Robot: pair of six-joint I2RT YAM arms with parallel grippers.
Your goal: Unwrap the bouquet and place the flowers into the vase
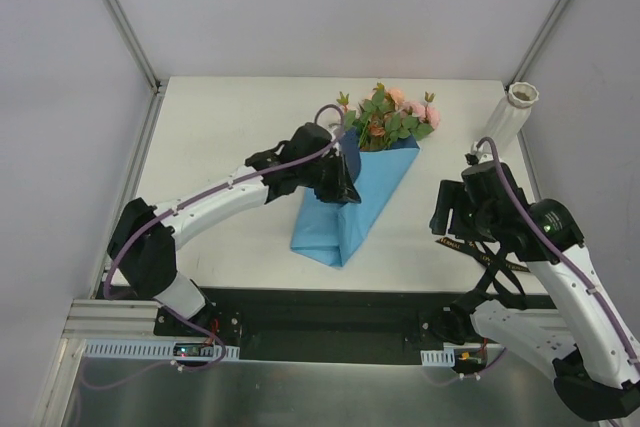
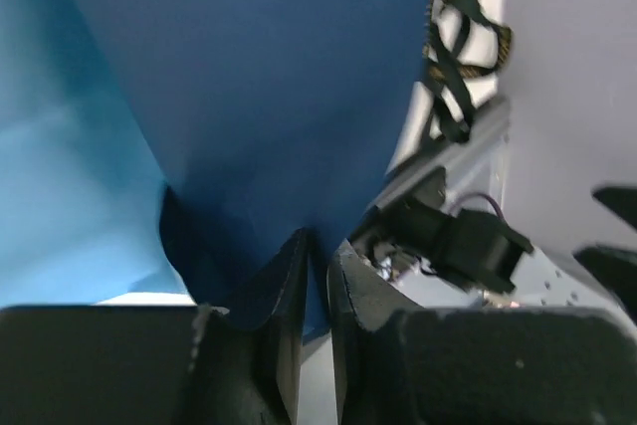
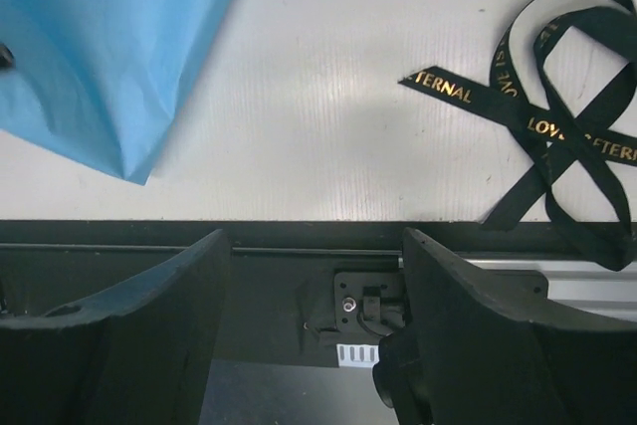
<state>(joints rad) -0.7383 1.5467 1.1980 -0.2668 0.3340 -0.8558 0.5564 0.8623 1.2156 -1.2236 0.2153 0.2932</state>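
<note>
1. Currently the bouquet (image 1: 365, 172) lies flat on the white table (image 1: 230, 127). Its narrow end points toward the arm bases.
2. Flowers (image 1: 390, 117): pink and peach roses with green leaves show at the bouquet's wide far end, inside the blue paper wrap (image 1: 350, 212).
3. Left gripper (image 2: 317, 246): it sits above the bouquet's middle. The left wrist view shows its fingers (image 2: 284, 286) drawn nearly together, with a fold of the blue paper pinched between them.
4. Right gripper (image 3: 317, 238): it is well to the right of the bouquet, above the table's near edge. Its jaws stand wide apart, with nothing between them.
5. Black ribbon (image 3: 572, 138): it has gold lettering and lies loose in tangled loops on the table. It is right of the bouquet's narrow end and apart from the paper.
6. Vase (image 1: 515, 112): this whitish cylinder with a scalloped rim is right of the bouquet's flower end, at the table's far right edge. I cannot tell whether it is upright or leaning.
</note>
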